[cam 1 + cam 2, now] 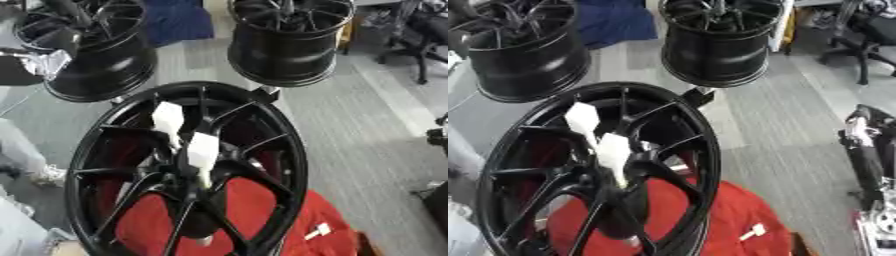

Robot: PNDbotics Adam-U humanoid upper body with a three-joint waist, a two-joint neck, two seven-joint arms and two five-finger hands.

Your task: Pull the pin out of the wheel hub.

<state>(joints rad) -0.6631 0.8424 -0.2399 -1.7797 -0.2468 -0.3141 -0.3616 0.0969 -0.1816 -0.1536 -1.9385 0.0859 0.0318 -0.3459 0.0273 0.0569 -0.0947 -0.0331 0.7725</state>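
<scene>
A big black wheel hub [280, 150] with thin spokes stands tilted in front of me, over a red cloth [254, 210]. Two white pieces stick out near its centre: an upper one [168, 118] on a spoke and a lower one [203, 151] with a pale stem running down toward the hub's middle. I cannot tell which of them is the pin. My right arm, black with silver parts, shows only at the right edge of both eye views, its hand [861, 125] well away from the hub. My left hand is partly in sight at the upper left edge.
Two more black wheels stand behind, one at the back left [96, 55] and one at the back centre [289, 40]. A blue cloth [179, 20] lies between them. An office chair [420, 35] is at the far right on the grey floor.
</scene>
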